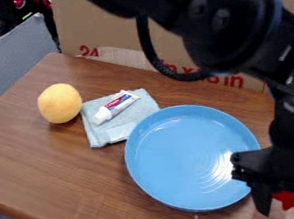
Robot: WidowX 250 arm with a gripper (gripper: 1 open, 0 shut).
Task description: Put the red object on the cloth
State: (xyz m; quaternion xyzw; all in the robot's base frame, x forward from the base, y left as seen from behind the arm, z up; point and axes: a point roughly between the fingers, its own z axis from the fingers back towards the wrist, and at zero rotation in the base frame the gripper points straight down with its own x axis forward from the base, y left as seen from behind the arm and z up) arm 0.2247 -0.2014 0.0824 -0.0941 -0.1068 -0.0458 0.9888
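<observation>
Red object sits clamped in the hand at the desk's near right corner, beside the plate. Apparently rigid, light, ridged; mid-length grip suits. Cloth lies well apart, bearing a tube.

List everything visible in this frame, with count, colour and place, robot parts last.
plate: one, blue, front centre of the table.
cloth: one, pale blue-green, left of the plate.
toothpaste tube: one, white with red-and-blue label, lying on the cloth.
round fruit: one, yellow-orange, left of the cloth.
cardboard box: one, brown, behind the table.
table: one, brown wood.
red object: one, bottom right, at the gripper.
gripper: one, black, bottom right.
</observation>
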